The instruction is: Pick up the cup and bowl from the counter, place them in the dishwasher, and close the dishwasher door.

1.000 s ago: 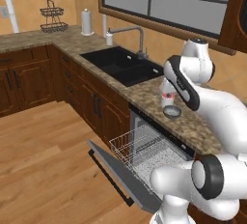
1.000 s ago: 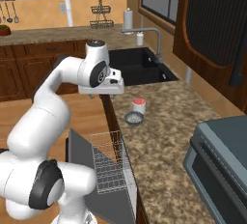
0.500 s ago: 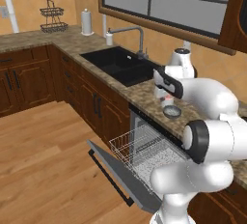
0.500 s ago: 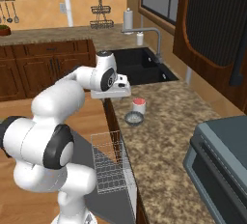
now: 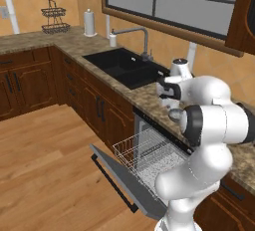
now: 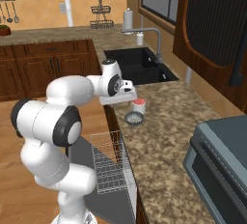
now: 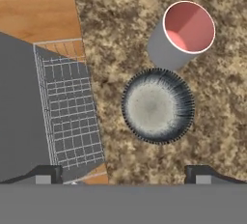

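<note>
Hovering wide open, end effector [image 7: 123, 172] above the shallow grey speckled bowl [image 7: 157, 105] just beside the white pink-lined cup [image 7: 182, 35] on the tabletop [image 7: 144, 6] — best centred over one rim before descending.

One cup [image 7: 185, 32] and one bowl [image 7: 157, 105] stand on the worktop [image 7: 120, 20] near its front edge. One dishwasher [image 5: 149, 155] has one door [image 5: 117, 175] and one wire rack [image 5: 144, 158]. One sink [image 5: 124, 65], one tap [image 5: 137, 36].
</note>
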You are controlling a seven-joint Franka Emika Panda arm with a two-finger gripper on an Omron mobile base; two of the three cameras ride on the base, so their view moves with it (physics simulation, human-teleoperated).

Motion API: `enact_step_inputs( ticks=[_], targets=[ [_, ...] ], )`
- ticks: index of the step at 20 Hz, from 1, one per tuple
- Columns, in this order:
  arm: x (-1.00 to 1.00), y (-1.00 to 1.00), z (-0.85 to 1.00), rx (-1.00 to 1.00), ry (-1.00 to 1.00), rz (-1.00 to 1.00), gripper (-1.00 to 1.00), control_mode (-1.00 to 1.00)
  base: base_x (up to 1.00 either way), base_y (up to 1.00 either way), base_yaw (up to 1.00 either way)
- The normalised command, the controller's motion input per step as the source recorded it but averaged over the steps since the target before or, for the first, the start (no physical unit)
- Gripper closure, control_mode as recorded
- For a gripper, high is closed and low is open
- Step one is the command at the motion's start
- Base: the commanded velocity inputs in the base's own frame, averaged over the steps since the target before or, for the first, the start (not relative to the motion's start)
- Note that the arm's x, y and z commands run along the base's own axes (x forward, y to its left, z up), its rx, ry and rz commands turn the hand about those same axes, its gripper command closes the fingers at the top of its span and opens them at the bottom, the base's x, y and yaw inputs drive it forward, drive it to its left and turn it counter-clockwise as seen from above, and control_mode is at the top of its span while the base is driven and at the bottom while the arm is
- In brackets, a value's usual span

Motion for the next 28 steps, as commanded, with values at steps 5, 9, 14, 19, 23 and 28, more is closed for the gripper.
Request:
enact_step_inputs(
  ticks=[5, 9, 14, 19, 23, 28],
  targets=[
    [0.35, -0.21, -0.49, 0.00, 0.00, 0.00, -1.00, -1.00, 0.00, 0.00, 0.00],
    [0.32, -0.03, -0.48, 0.00, 0.00, 0.01, -1.00, -1.00, 0.00, 0.00, 0.00],
    [0.18, 0.00, -0.48, 0.00, 0.00, 0.03, -1.00, -1.00, 0.00, 0.00, 0.00],
    [0.13, 0.00, -0.41, 0.00, 0.00, 0.00, -1.00, -1.00, 0.00, 0.00, 0.00],
    [0.08, 0.00, -0.36, 0.00, 0.00, 0.00, -1.00, -1.00, 0.00, 0.00, 0.00],
    [0.06, 0.00, -0.21, 0.00, 0.00, 0.00, 1.00, -1.00, 0.00, 0.00, 0.00]
  ],
)
